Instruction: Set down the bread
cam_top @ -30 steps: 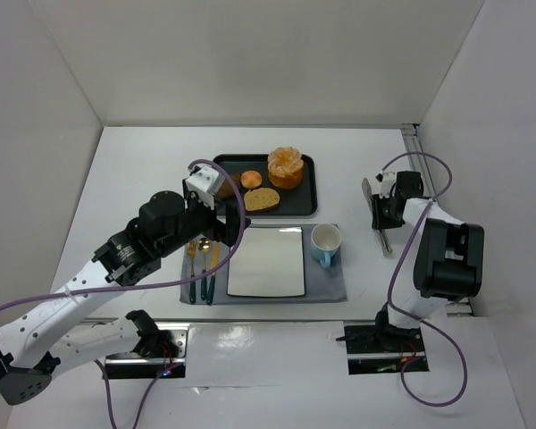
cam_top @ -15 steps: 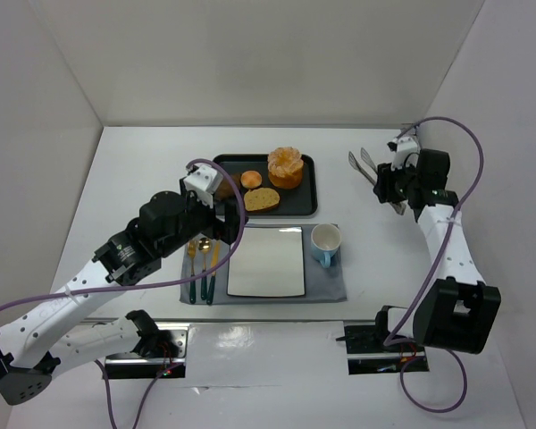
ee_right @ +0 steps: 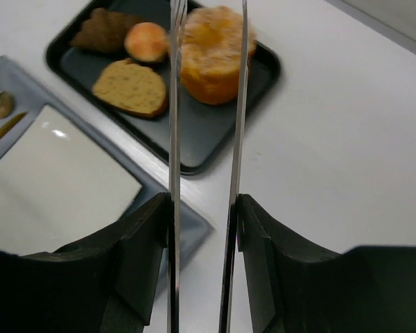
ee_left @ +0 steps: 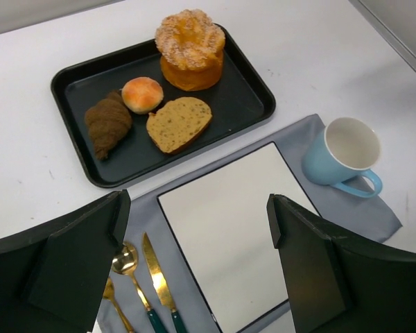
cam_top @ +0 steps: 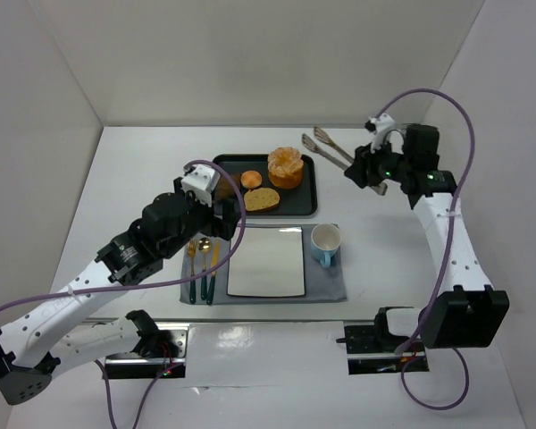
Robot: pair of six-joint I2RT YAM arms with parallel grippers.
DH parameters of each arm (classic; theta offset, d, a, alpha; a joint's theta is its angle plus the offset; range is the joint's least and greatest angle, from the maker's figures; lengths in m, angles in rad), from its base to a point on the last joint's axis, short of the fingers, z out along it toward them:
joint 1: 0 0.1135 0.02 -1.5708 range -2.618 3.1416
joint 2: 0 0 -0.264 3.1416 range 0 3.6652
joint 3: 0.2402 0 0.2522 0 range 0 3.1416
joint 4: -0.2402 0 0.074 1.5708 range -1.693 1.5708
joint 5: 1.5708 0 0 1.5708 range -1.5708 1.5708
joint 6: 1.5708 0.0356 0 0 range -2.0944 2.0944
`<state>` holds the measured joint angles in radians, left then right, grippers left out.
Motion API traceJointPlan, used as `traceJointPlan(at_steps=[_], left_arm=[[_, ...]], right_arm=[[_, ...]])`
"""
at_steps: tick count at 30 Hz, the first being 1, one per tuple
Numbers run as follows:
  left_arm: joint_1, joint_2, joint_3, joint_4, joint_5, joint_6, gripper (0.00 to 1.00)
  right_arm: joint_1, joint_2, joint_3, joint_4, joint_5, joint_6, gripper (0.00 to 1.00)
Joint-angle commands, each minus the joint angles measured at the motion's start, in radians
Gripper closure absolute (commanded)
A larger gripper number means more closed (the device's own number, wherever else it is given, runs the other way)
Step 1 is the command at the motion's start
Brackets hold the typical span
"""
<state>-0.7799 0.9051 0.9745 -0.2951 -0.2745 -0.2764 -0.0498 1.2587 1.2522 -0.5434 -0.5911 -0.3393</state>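
The bread [ee_left: 108, 123], a dark brown ridged croissant, lies at the left end of the black tray [ee_left: 256, 104]; it also shows in the right wrist view [ee_right: 107, 31]. My left gripper [ee_left: 197, 208] is open and empty, hovering over the white plate [ee_left: 236, 229] near the tray [cam_top: 308, 192]. My right gripper [cam_top: 362, 170] is shut on metal tongs [cam_top: 339, 154], held in the air right of the tray. The two tong arms [ee_right: 173, 104] stand apart and point toward the tray. From above, my left wrist mostly hides the bread.
The tray also holds a round orange bun [ee_left: 142, 94], a tan toast slice [ee_left: 179, 123] and a large sugared cake [ee_left: 191, 47]. A blue cup [ee_left: 345, 154] stands right of the plate on a grey mat [cam_top: 326, 286]. Gold cutlery [ee_left: 156, 284] lies left of the plate.
My right arm has lifted the tongs and swung them from the table's right side up and left toward the tray. My left arm has barely moved.
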Motion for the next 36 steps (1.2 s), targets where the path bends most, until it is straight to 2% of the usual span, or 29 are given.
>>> traceJointPlan(at_steps=[1,5,10,14,25,36], left_arm=[[-0.002,-0.029,-0.008,0.053,-0.077,0.022,0.01],[-0.002,-0.040,-0.017,0.062,-0.146,0.031,0.01],[-0.002,-0.112,-0.048,0.080,-0.300,0.031,0.01],[-0.002,-0.147,-0.068,0.093,-0.359,0.031,0.01],[0.016,-0.137,-0.068,0.102,-0.370,0.042,0.01],[0.034,-0.137,-0.068,0.102,-0.361,0.051,0.01]], right_arm=[[0.138,0.050,0.062,-0.026,-0.036,-0.029,0.48],[0.333,0.129,0.072,0.019,0.074,-0.072,0.48],[0.453,0.202,0.081,0.089,0.216,-0.145,0.48],[0.542,0.255,0.111,0.128,0.309,-0.213,0.48],[0.653,0.387,0.184,0.158,0.464,-0.412,0.47],[0.720,0.419,0.196,0.172,0.516,-0.602,0.44]])
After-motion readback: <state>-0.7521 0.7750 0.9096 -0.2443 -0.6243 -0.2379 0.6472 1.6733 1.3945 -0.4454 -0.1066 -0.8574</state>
